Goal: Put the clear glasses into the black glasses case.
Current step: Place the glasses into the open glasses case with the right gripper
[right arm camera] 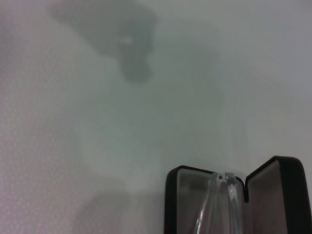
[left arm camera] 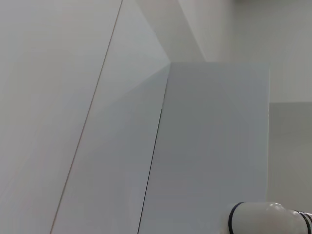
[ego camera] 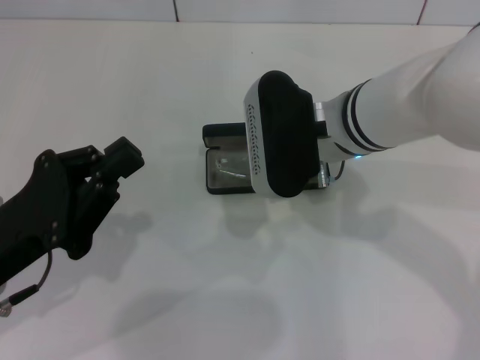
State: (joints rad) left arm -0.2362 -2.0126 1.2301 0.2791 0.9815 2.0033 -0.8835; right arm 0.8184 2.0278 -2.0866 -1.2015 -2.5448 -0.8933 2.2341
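Observation:
The black glasses case [ego camera: 213, 135] lies open at the middle of the white table, its grey lining showing. The clear glasses [ego camera: 229, 169] rest inside its tray. My right gripper [ego camera: 281, 139] hangs directly over the case and covers its right half, with its black-and-white housing facing up. In the right wrist view the black glasses case [right arm camera: 170, 195] stands open with the clear glasses [right arm camera: 227, 186] lying in it, one thin arm running along the hinge side. My left gripper [ego camera: 112, 166] is raised above the table at the left, well away from the case.
White table [ego camera: 240, 292] all around the case, with a wall seam at the far edge. The left wrist view shows only pale wall panels and a piece of the right arm [left arm camera: 268, 217].

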